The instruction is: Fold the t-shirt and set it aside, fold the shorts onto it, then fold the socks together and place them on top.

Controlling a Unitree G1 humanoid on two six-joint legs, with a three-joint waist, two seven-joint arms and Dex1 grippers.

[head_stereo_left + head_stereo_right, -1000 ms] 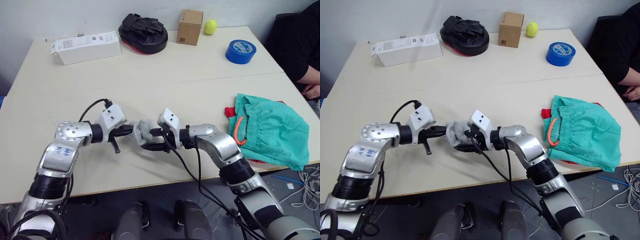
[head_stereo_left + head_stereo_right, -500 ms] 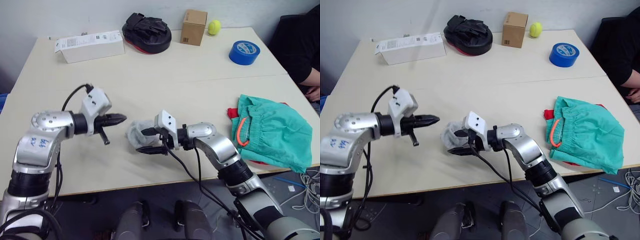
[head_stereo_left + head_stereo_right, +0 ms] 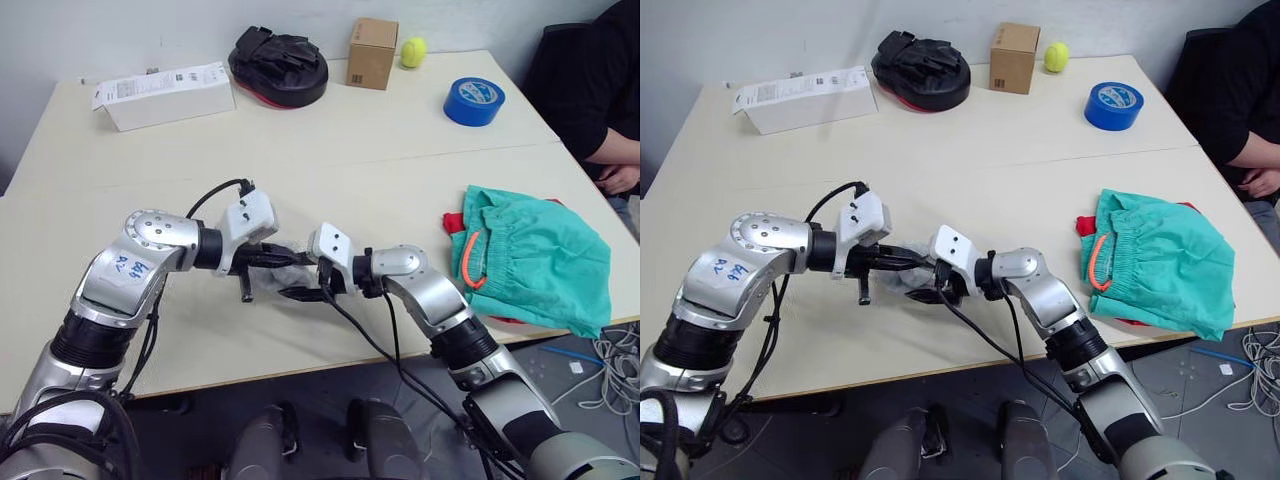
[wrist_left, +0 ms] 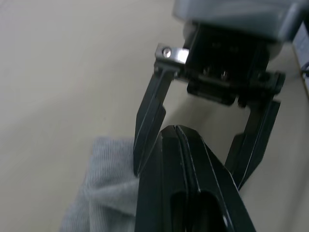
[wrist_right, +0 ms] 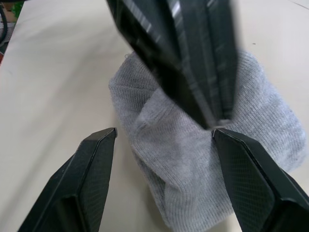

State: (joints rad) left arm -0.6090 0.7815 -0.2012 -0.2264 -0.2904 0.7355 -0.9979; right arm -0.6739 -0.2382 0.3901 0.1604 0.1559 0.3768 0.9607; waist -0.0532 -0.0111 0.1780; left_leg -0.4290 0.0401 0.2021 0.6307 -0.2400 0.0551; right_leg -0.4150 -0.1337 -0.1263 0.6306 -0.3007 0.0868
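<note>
My left gripper has its two fingers pressed together, and their tips hang above the grey socks, which lie bunched on the table near its front edge. My right gripper faces it from the other side with the fingers spread wide, one on each side of the socks and of the left fingers. The shorts lie well apart at my right on the t-shirt, of which I see only a red edge.
</note>
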